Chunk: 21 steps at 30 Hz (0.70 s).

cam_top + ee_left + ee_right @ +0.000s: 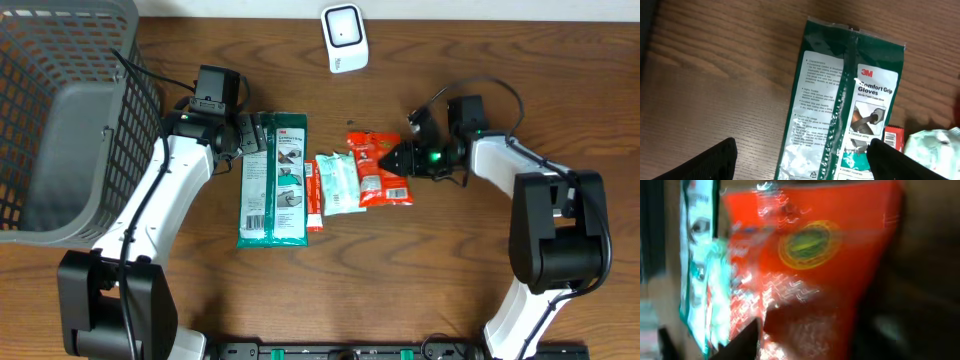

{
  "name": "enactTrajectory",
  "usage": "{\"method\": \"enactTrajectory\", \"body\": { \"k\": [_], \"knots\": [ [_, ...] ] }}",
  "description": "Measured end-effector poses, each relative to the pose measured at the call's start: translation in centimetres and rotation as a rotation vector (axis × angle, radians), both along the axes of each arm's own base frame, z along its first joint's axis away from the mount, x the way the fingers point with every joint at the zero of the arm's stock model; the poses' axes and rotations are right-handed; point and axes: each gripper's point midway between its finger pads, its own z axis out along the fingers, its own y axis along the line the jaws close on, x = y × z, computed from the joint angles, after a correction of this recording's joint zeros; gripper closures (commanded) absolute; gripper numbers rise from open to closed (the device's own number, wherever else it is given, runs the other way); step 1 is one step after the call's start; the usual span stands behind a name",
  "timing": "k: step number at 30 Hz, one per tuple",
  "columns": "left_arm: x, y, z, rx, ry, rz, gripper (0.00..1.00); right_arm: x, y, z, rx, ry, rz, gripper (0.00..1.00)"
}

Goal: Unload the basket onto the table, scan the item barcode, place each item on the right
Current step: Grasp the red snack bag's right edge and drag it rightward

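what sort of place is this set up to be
Probably a mock shop checkout on a wooden table: a white barcode scanner at the far edge, a grey mesh basket on the left, and packaged goods, a 3M gloves pack and a red packet among them, laid in a row.

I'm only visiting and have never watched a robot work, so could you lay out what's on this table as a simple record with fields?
Table: brown wood
Scanner: small white unit at the far edge
Basket: grey mesh basket beside the left arm
Items: green gloves pack, pale green packet, red packet, lying in a row
Left end effector: open, over the far end of the gloves pack
Right end effector: at the red packet's edge; whether it grips is unclear, as its own camera view is blurred
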Motion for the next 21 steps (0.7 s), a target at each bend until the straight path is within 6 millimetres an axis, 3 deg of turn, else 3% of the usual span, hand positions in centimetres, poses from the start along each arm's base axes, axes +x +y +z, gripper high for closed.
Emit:
{"method": "enactTrajectory", "body": {
  "k": [4,7,11,17,21],
  "knots": [
    [0.0,0.0,0.0,0.000,0.000,0.000,0.16,-1.6,0.6,-0.7,0.061,0.031,0.009,0.87],
    [0.0,0.0,0.0,0.000,0.000,0.000,0.16,-1.7,0.5,-0.3,0.082,0.032,0.010,0.99],
    [0.0,0.0,0.0,0.000,0.000,0.000,0.16,-1.9,-1.1,1.1,0.072,0.016,-0.015,0.99],
    [0.0,0.0,0.0,0.000,0.000,0.000,0.16,-1.5,-5.1,6.7,-0.077,-0.111,-0.111,0.99],
    [0.0,0.0,0.0,0.000,0.000,0.000,0.16,-2.9,-7.9,6.0,-0.280,-0.025,-0.235,0.99]
  ]
}}
